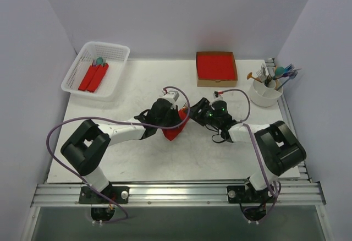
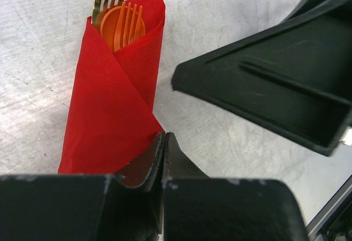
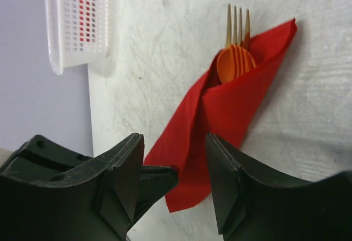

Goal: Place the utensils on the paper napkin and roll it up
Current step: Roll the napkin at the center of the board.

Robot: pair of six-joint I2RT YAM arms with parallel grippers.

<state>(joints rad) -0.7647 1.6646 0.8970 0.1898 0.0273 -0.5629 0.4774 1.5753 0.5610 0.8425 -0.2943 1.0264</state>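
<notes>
The scuffed white counter (image 1: 137,158) is boxed in by pale walls (image 1: 176,15). At its middle lies the red napkin (image 2: 110,125), rolled around the utensils (image 2: 122,26) (orange ones and a metal fork, heads poking out). The left hand (image 2: 164,140), closed tight, meets the napkin's lower end. The right hand (image 3: 175,144) is just to the napkin's right, fingers apart. A white basket (image 1: 96,67) sits well behind the napkin.

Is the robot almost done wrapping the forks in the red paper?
Nearly. Done: the utensils sit inside the paper napkin, which is already folded around them, tips poking out. In hand: the left end effector pinches its bottom corner; the right end effector stands open near it. Left: probably the right one taking hold as the left one lets go.
</notes>
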